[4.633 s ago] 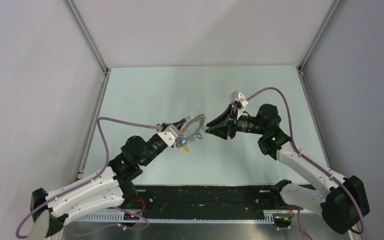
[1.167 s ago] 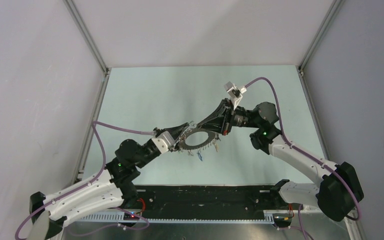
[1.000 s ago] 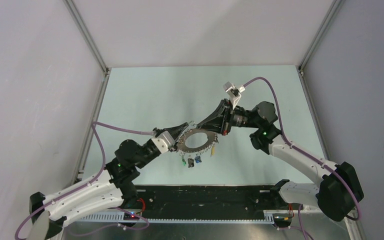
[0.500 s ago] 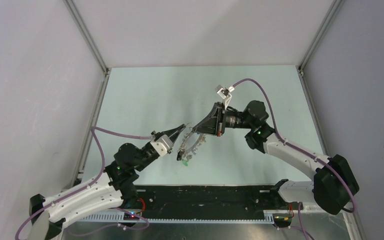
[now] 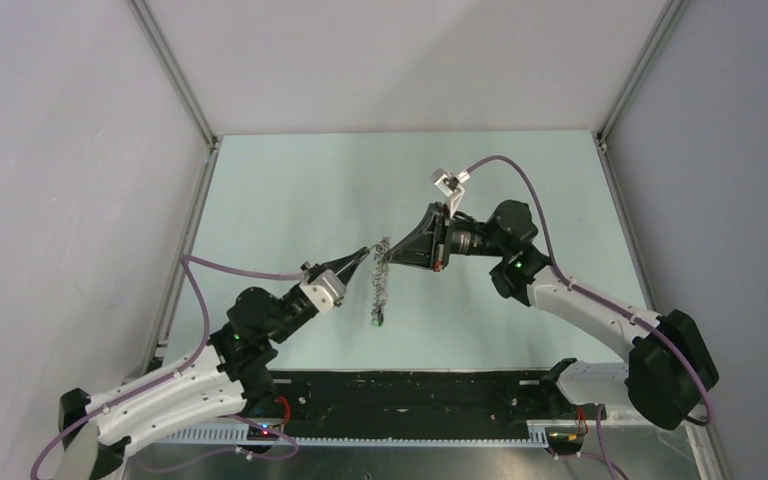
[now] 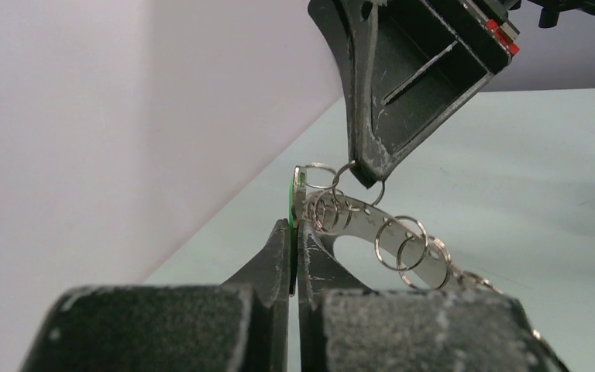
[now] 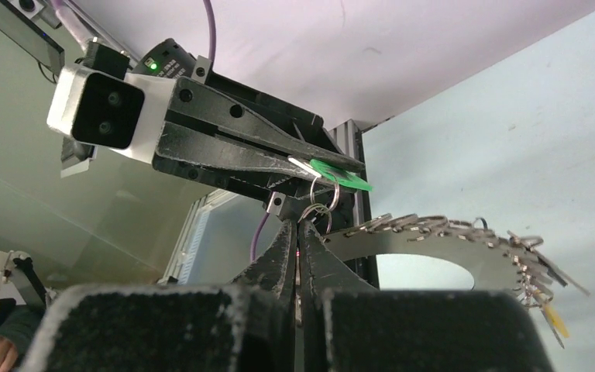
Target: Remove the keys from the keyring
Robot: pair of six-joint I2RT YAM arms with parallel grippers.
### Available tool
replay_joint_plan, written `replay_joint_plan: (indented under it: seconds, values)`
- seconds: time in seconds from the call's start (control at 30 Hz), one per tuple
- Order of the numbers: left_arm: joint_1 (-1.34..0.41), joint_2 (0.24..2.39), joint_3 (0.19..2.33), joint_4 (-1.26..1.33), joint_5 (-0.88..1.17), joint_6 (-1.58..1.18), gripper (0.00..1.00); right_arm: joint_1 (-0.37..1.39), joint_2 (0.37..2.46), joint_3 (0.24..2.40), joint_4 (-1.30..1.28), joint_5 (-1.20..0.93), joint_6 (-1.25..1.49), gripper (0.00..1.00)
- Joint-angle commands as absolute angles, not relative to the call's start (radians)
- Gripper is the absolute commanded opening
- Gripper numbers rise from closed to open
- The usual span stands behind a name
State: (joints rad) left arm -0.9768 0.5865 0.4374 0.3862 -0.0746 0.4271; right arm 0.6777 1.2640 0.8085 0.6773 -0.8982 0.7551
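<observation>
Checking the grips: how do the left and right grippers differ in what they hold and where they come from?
The left gripper pinches the green tag; the right gripper pinches a small split ring. The left gripper reaches in from the near left, the right gripper from the right. Both are shut at the edge of the keyring.

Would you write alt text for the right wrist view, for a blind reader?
The right gripper, jaws shut, pinches a small ring at the rim of the flat keyring; above, the left gripper clamps a green tag; keys fringe the rim.

Keyring edge-on aloft, keys along rim
</observation>
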Motion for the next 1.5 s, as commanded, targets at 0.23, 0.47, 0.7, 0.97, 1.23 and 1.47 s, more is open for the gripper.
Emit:
replay_joint_plan:
  seconds: [0.23, 0.47, 0.7, 0.97, 1.23, 1.47]
  values:
    - [-0.964, 0.590, 0.454, 0.522, -0.010, 0.345, 0.00, 0.663, 1.212, 0.856, 0.902, -0.962, 0.736, 0.00]
    - [-0.934, 0.613, 0.473, 0.522, 0.059, 0.235, 0.00, 0.663, 1.248, 0.859, 1.033, -0.982, 0.817, 0.00]
    - [-0.921, 0.630, 0.478, 0.522, 0.125, 0.212, 0.00, 0.645, 1.256, 0.859, 1.071, -0.972, 0.857, 0.00]
    - [-0.921, 0.623, 0.471, 0.521, 0.122, 0.255, 0.00, 0.631, 1.275, 0.858, 1.049, -0.970, 0.919, 0.00]
    - [-0.922, 0.605, 0.467, 0.526, 0.039, 0.296, 0.00, 0.642, 1.358, 0.836, 1.232, -1.002, 1.163, 0.00]
    - [-0.922, 0.588, 0.453, 0.551, 0.004, 0.324, 0.00, 0.644, 1.429, 0.823, 1.358, -1.004, 1.285, 0.00]
